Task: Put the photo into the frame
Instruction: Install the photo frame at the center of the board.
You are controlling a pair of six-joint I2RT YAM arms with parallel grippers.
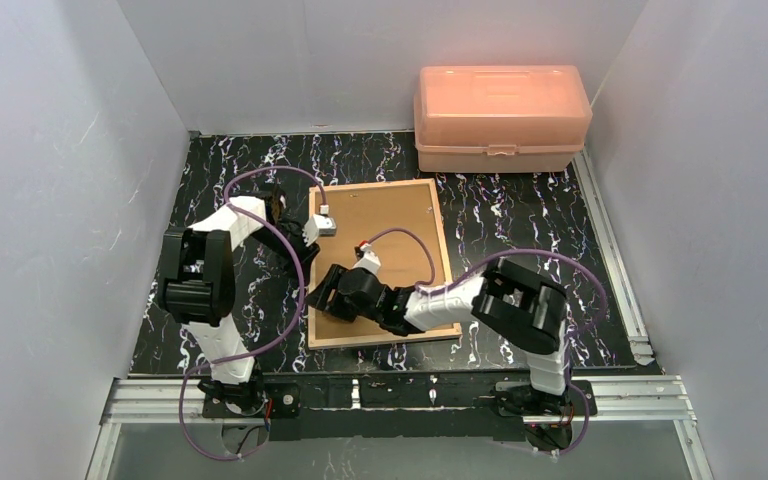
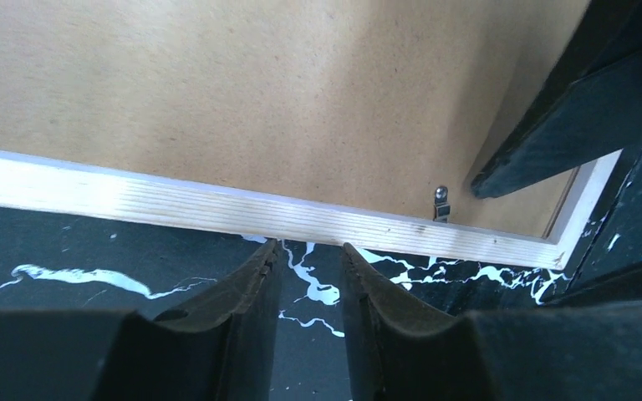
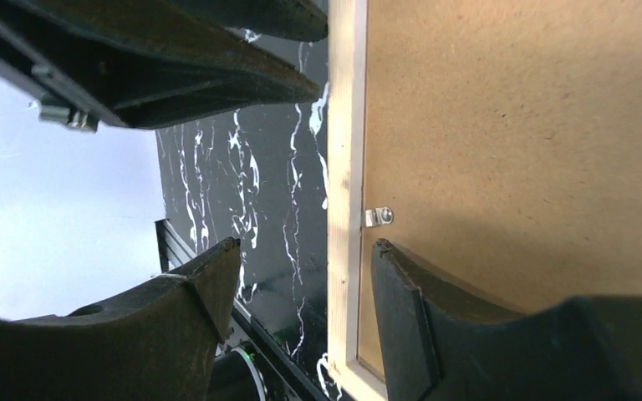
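Both grippers hold nothing: the left gripper [image 2: 309, 251] narrowly parted beside the frame [image 2: 217, 209], the right gripper [image 3: 305, 246] wide astride its edge. Probably the clip [image 3: 378, 217] needs turning; push it gently.

Back right, a translucent orange plastic box [image 1: 502, 118] with its lid down sits on the black, white-veined marble-pattern tabletop [image 1: 530, 215]. Mid-table, a plain brown fibreboard backing panel [image 1: 385, 222] lies flat, with white walls [image 1: 55, 150] closing in three sides.
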